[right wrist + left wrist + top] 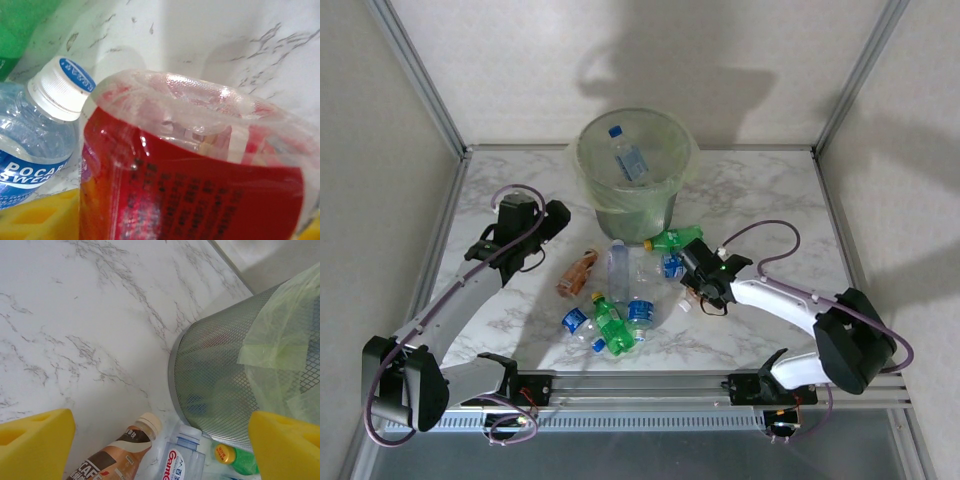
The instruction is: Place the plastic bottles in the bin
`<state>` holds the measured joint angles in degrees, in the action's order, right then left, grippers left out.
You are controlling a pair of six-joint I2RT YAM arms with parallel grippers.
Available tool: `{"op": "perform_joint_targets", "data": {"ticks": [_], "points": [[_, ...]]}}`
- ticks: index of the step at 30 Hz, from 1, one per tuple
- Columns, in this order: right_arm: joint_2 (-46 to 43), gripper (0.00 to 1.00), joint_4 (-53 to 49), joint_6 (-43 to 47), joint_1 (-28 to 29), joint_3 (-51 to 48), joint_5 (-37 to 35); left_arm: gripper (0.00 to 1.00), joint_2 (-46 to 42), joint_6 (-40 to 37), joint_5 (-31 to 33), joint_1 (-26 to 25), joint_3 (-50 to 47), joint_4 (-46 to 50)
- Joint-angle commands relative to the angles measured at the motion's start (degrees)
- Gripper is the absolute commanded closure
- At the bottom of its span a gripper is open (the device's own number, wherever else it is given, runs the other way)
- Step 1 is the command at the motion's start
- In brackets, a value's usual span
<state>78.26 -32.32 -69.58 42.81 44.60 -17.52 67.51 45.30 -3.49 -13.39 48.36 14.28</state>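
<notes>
Near the bin (620,208), left gripper (557,214) gaped empty; right gripper (702,290) straddled red-labelled bottle (200,190), clamping unclear

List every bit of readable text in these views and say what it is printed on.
"POCAR" above "SWE", both cut off: blue label of the white-capped bottle.
"CAF", cut off: brown coffee bottle.
"Gam", red letters, the rest unclear: white label of the clear bottle beside it.
Too blurred or small to read: dark print on the red-label bottle; white print on the blue cap top.
</notes>
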Motion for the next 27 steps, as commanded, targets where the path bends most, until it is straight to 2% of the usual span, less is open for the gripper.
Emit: {"op": "perform_joint_targets", "data": {"ticks": [1,8,14,20,27], "points": [[-2.74,0.33,-4.64,0.93,-0.63,1.27,-4.44,0.11,-0.18,0.67,-0.12,0.47,-0.99,-0.64],[-8.78,0.33,-12.58,2.42,-1.80,7.76,-11.48,0.11,-0.18,0.49,-0.12,0.47,-0.72,-0.56],[-10.81,0.34,-17.51,6.89,-2.10,18.86,-17.82,0.11,-0.44,0.67,-0.07,0.56,-0.47,-0.34],[-8.37,0.34,-12.03,22.18,-2.25,33.89,-19.92,0.11,-0.40,1.14,-0.24,0.56,0.23,-0.29],[1.63,0.34,-4.01,39.25,-2.29,52.73,-15.71,0.11,-0.71,1.14,-0.21,0.56,1.29,0.45]]}}
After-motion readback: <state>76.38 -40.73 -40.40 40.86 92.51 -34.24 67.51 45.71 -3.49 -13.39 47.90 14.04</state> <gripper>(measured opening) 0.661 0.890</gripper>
